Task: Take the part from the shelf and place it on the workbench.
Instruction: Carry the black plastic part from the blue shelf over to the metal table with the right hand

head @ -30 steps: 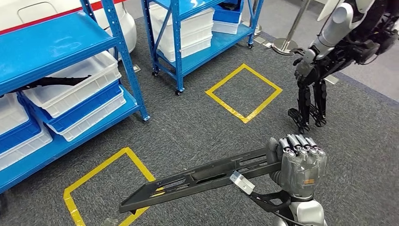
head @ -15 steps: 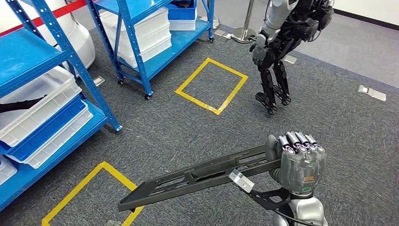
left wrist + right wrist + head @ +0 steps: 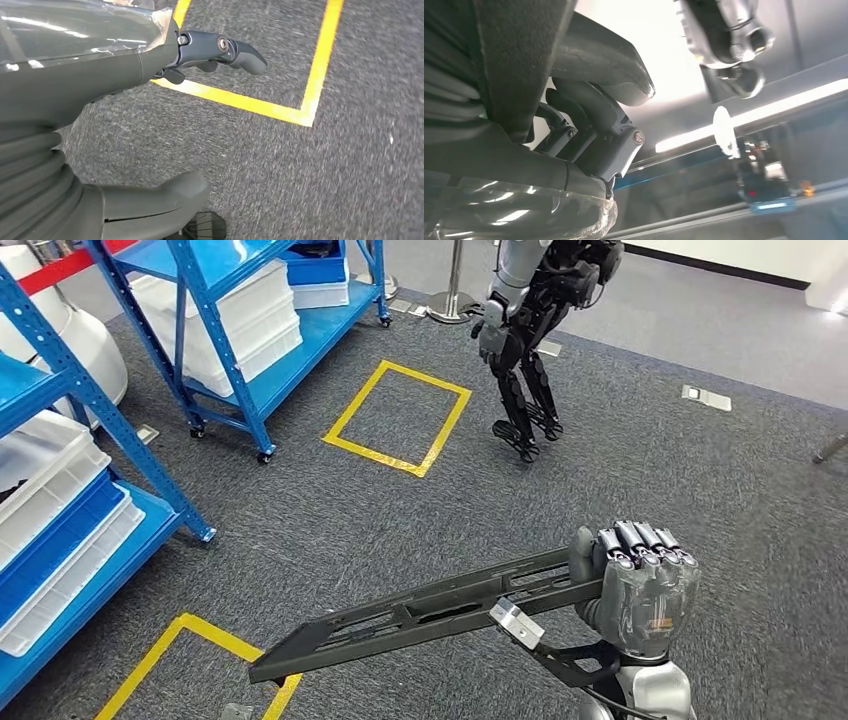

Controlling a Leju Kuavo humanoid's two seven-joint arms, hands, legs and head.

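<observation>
The right hand (image 3: 640, 585) is closed tight around one end of the part (image 3: 420, 618). The part is a long, flat, black plastic piece with slots cut in it. It sticks out to the left from the hand, up in the air above the grey carpet floor (image 3: 330, 530). Its far end hangs over a corner of a yellow tape square (image 3: 190, 640) on the floor. A small silver clip (image 3: 515, 623) sits just below the part, close to the hand.

The left hand (image 3: 150, 75) hangs down over the carpet, beside a corner of yellow tape (image 3: 300, 112). Its fingers (image 3: 235, 50) are stretched out and its thumb (image 3: 170, 192) is apart from them. It holds nothing.

On the left stands a blue shelf (image 3: 130, 410) with white bins (image 3: 50, 470) and a blue bin (image 3: 60, 535) on its low board. Further back is a second blue shelf (image 3: 290, 335) on little wheels, with white bins (image 3: 240, 310) stacked on it. Between that shelf and the far side lies another yellow tape square (image 3: 395, 418). Beside this square stands another robot (image 3: 530, 330), dark with a silver arm, on two thin legs. Behind it is a metal post with a round foot (image 3: 450, 305). A small grey plate (image 3: 706, 397) lies flat in the floor off to the right.
</observation>
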